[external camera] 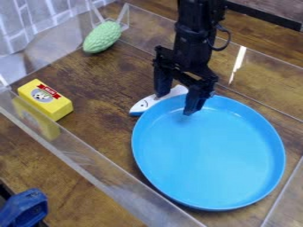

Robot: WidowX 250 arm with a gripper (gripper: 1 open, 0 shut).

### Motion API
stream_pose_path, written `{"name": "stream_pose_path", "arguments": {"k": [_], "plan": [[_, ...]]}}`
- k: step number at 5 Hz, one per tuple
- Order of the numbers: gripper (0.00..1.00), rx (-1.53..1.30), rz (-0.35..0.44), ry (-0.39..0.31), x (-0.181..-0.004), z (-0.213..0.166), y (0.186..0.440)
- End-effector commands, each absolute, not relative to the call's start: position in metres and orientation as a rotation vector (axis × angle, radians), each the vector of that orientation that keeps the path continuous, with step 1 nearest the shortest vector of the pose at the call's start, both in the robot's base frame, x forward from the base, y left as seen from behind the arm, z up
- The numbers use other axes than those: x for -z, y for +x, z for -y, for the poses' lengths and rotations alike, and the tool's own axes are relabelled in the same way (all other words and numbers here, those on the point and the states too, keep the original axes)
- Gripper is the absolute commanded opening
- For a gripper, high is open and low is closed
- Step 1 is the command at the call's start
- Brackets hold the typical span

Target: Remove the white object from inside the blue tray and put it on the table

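Observation:
The blue tray (213, 164) is a big round plate at the centre right of the table (83, 168). The white object (147, 104) lies slanted at the tray's upper left rim, its eyed tip pointing out over the table. Whether it rests on the rim or on the wood I cannot tell. My gripper (175, 95) points straight down and stands open, low over the white object's rear end. One finger (161, 86) is on its far side, the other (190, 105) is on the tray side. The fingers hide part of that rear end. Nothing is gripped.
A green knobbly toy (103, 36) lies at the back left. A yellow box (42, 99) sits at the left edge. Something dark blue (21, 211) shows in the bottom left corner. A glossy clear sheet covers the wood, with raised clear edges at the left.

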State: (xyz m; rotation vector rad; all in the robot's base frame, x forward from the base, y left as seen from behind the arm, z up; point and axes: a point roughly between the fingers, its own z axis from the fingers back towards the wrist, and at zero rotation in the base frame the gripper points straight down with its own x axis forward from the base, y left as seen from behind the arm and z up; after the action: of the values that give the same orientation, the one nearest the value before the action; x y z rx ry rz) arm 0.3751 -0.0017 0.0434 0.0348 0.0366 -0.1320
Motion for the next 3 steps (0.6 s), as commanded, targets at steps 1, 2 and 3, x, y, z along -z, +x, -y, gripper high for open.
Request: {"name": "stream_pose_path", "arguments": {"k": [1, 2, 3], "plan": [[1.00, 0.143, 0.036, 0.042, -0.0603, 0.0010, 0.3904], [1.00, 0.150, 0.042, 0.043, -0.0574, 0.0003, 0.3949], [1.00, 0.156, 0.047, 0.043, -0.0546, -0.0005, 0.3978]]}}
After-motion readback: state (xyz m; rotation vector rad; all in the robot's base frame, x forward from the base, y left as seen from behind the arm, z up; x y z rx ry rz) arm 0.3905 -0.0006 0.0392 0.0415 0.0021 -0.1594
